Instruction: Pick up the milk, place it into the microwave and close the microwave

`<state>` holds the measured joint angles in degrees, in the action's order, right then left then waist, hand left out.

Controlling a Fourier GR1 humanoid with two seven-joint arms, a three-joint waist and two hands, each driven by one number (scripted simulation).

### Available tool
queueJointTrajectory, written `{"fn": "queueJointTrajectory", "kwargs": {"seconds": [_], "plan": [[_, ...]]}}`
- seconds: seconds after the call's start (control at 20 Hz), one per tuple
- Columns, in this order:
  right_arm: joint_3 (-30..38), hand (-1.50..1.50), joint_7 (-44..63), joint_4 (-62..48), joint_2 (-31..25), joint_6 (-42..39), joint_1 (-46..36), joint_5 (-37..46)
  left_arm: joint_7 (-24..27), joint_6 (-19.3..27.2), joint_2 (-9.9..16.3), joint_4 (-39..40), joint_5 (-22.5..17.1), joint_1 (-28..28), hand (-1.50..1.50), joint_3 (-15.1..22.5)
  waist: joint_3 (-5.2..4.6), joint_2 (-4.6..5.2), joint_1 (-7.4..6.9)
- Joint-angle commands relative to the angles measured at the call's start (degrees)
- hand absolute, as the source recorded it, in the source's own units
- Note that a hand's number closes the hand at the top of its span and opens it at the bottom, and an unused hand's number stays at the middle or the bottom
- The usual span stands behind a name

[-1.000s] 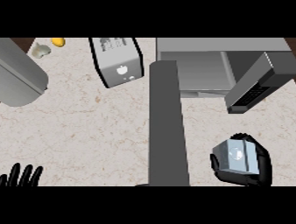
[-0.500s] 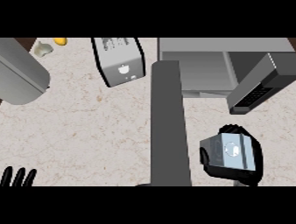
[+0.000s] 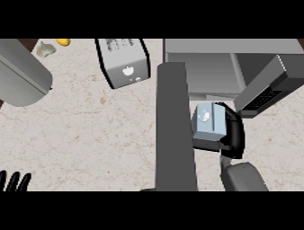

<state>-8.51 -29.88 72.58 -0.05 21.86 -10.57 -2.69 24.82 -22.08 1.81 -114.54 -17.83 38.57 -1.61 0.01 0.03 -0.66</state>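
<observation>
Right hand (image 3: 233, 134) carried milk (image 3: 209, 122) nearer microwave (image 3: 211, 72).

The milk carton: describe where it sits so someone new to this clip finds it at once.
Start at the grey microwave at the counter's far right, its door swung open. Just in front of the opening, the black right hand curls round a pale blue milk carton. It is the only blue thing; the toaster-like box nearby is grey and white.
</observation>
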Motion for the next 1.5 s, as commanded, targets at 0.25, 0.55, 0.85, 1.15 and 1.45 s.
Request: {"fn": "queueJointTrajectory", "kwargs": {"seconds": [0.25, 0.55, 0.85, 1.15, 1.45], "plan": [[6.64, 1.5, -5.23, -26.13, 0.01, 4.73, -16.52, -1.52, -3.41, -1.14, 2.4, -0.33, -3.77, -2.6, -1.5, -3.34, 0.08, 0.43, -0.88], [13.89, 1.5, -8.96, -43.03, -2.45, 2.04, -28.4, -5.53, 0.27, -1.62, -0.2, 2.59, 0.86, -0.97, -1.5, -0.76, 0.1, 0.65, -1.59], [15.38, 1.5, -11.61, -54.31, -5.68, 7.55, -34.04, -2.26, -2.4, -3.39, 1.85, -0.6, -3.49, -0.32, -1.5, -2.39, 0.15, 1.09, -2.76], [16.46, 1.5, -14.94, -60.37, -7.82, 9.27, -36.49, -1.25, -0.82, -4.56, 3.08, 4.05, -3.08, -4.14, -1.5, -4.03, 0.22, 1.94, -4.1], [14.79, 1.5, -16.01, -63.14, -10.64, 12.64, -39.94, 1.84, -0.4, -5.38, 3.27, 5.05, -2.66, -5.52, -1.5, -3.61, 0.28, 2.51, -5.46]]}}
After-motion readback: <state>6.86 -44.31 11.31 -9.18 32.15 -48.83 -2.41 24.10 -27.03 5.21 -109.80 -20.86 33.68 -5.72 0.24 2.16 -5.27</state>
